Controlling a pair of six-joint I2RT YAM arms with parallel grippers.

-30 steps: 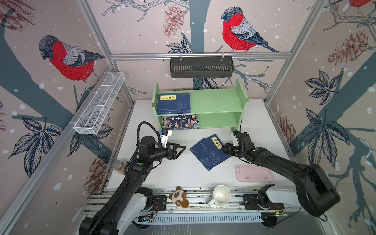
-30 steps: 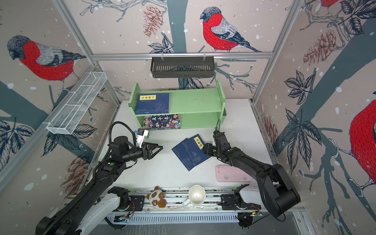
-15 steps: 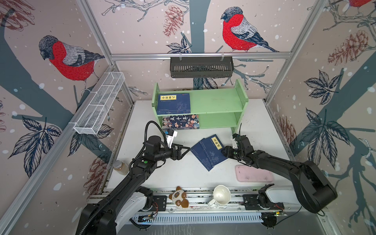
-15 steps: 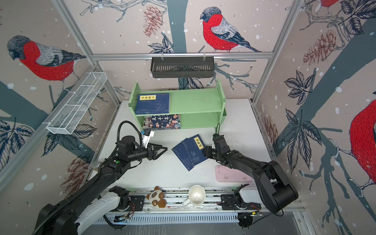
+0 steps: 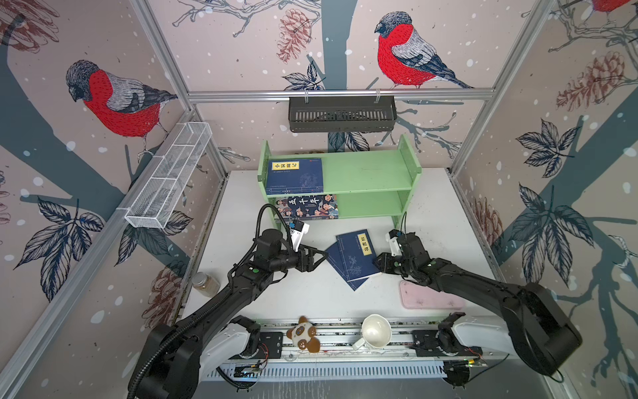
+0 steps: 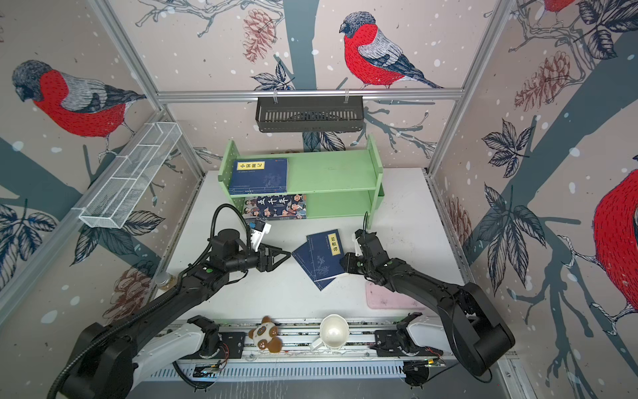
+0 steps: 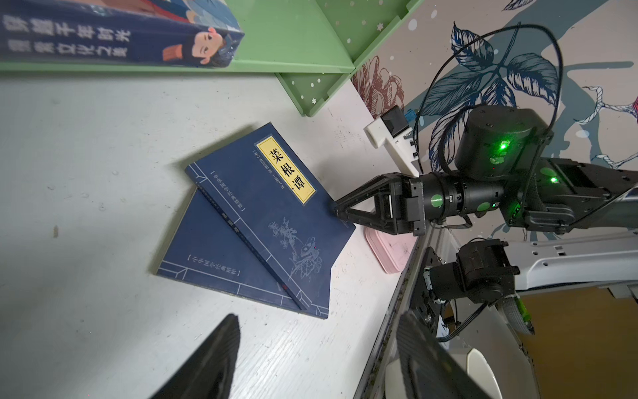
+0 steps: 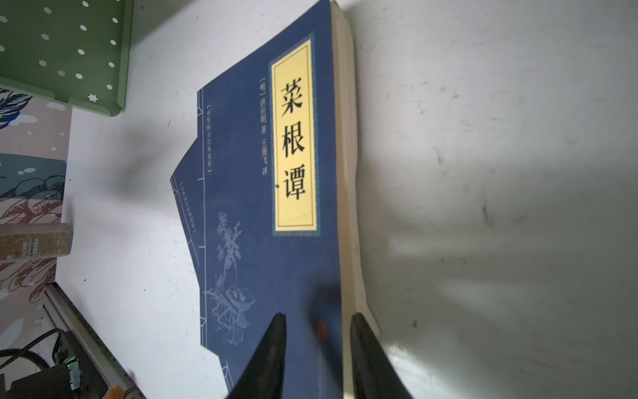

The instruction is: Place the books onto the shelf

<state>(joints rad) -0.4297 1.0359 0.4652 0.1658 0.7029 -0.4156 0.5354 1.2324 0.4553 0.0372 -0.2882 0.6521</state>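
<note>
Two navy books lie overlapped on the table. The upper one [image 5: 355, 254] [image 8: 262, 193] has a yellow label, and the lower one [image 5: 336, 267] [image 7: 221, 255] sticks out from under it. My right gripper [image 5: 378, 266] [image 8: 317, 321] is closed on the upper book's right edge, one finger over the cover and the other at the page edge. My left gripper [image 5: 324, 255] [image 7: 317, 321] hangs open just left of the books, holding nothing. The green shelf [image 5: 366, 172] holds a navy book [image 5: 295, 176] on its top tier and the cartoon book [image 5: 309, 206] on the tier below.
A pink tray [image 5: 431, 295] lies under the right forearm. A white mug [image 5: 376, 330] and a plush panda [image 5: 303, 336] sit at the front rail, a jar [image 5: 205, 283] at the left wall. A black basket [image 5: 341, 114] and a white mesh basket [image 5: 169, 179] hang on the walls.
The left gripper has moved right, up to the books. The right gripper slid onto the upper book's right edge and its jaws narrowed around it.
</note>
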